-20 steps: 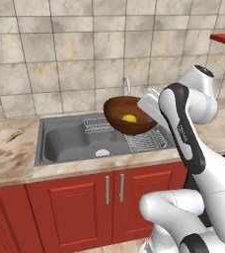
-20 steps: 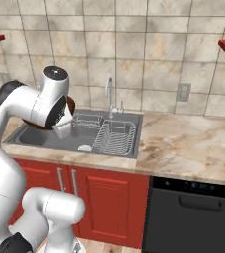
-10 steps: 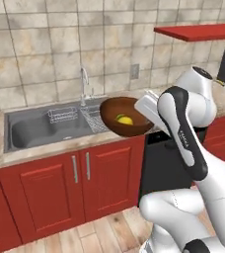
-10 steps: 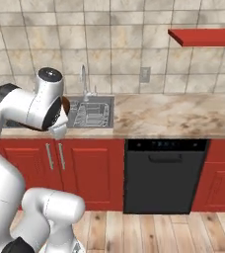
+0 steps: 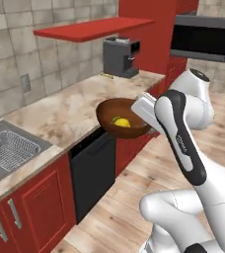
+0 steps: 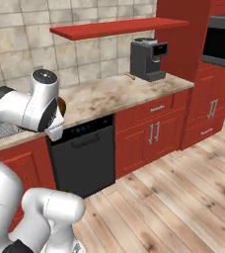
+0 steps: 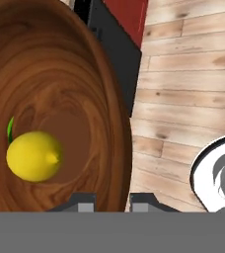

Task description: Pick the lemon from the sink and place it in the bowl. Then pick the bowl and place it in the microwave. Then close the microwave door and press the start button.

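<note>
Our whole view has swung since a second ago: the sink (image 5: 6, 148), then centre frame, now sits at the lower left of the left base view, and the microwave (image 5: 203, 37) has come into the upper right, so the base has driven and turned, not the things. We carry the bowl (image 5: 122, 118) in mid-frame, off the front edge of the counter (image 5: 70, 106) and above the dishwasher (image 5: 97, 168), with the lemon (image 5: 122, 122) lying inside it. In the hand view the pincer (image 7: 112, 200) is clamped on the bowl's rim, one tip inside the wall and one outside, and the lemon (image 7: 34, 155) rests at the lower left of the glossy inside. We judge the lemon step done and the carry to the microwave under way (its cavity looks dark and open, though the door itself we cannot make out). Open wooden floor (image 5: 134, 207) lies ahead; the coffee machine (image 5: 121, 57) and red shelf (image 5: 92, 28) stand to the left of the microwave.
</note>
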### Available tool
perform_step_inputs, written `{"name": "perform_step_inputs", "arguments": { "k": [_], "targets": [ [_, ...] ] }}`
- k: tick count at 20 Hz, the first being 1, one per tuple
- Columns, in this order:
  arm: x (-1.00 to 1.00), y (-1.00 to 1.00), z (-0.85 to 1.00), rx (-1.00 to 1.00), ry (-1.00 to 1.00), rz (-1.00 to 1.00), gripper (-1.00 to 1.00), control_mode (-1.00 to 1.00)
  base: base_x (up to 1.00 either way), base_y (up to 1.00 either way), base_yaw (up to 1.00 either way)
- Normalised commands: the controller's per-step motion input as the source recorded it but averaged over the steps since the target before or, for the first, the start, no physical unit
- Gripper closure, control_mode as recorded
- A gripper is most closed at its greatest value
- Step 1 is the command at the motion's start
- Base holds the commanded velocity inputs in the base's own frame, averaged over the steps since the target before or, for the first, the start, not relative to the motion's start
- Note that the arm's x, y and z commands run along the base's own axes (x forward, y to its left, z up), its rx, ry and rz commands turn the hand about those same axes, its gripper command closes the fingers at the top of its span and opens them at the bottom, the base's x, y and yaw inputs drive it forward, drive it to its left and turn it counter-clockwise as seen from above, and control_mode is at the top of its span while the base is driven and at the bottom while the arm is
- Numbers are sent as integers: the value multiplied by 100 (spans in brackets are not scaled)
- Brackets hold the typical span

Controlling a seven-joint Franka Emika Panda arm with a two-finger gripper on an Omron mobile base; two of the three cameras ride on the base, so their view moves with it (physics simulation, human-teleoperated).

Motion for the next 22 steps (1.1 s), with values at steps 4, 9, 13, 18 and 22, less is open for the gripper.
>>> {"name": "perform_step_inputs", "arguments": {
  "k": [4,9,13,18,22],
  "targets": [
    [0,0,0,0,0,0,100,100,-6,0,-91],
    [0,0,0,0,0,0,100,100,-3,-13,-85],
    [0,0,0,0,0,0,100,100,10,-79,-71],
    [0,0,0,0,0,0,100,100,70,-78,-54],
    [0,0,0,0,0,0,100,100,100,-24,-37]
  ]
}}
